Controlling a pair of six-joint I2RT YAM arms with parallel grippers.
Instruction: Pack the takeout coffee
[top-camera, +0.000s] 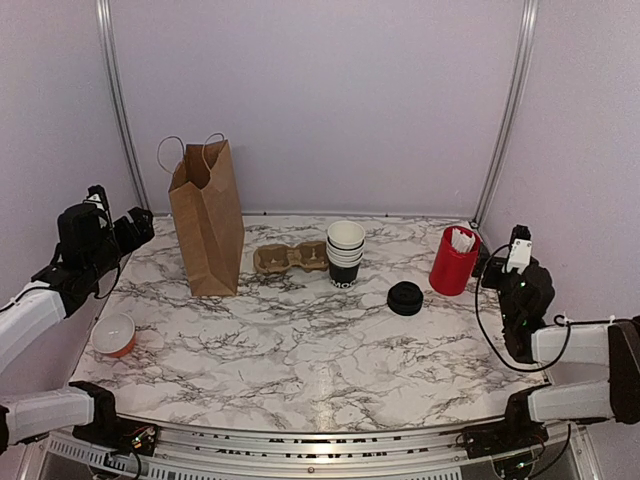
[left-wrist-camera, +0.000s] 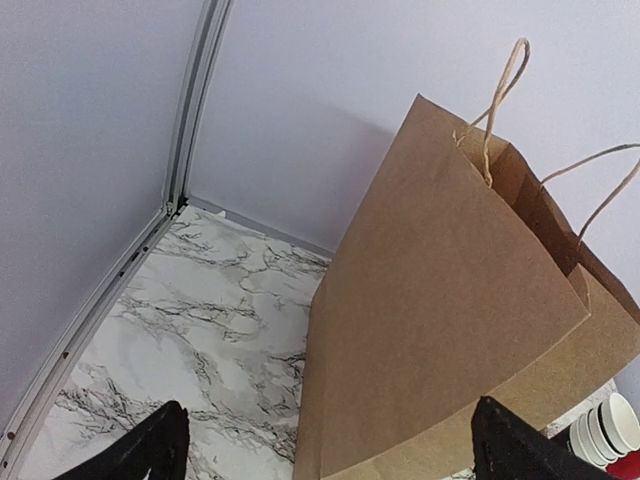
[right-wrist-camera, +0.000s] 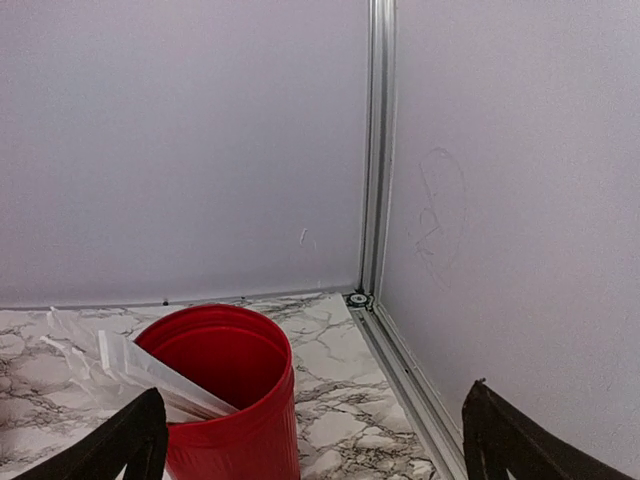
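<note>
No lidded takeout coffee shows in any view. On the marble table, a stack of lidless white-rimmed cups stands at mid-back, and a loose black lid lies to its right. A brown paper bag stands upright at the back left and fills much of the right half of the left wrist view. My left gripper hovers open left of the bag, fingers wide apart. At the right edge, my right gripper is open and empty beside a red cup, its dark fingertips at the frame's bottom.
A cardboard cup carrier lies between the bag and the cup stack. The red cup holds white paper packets. A small red and white tub sits near the left edge. Walls with metal rails close in the back and sides.
</note>
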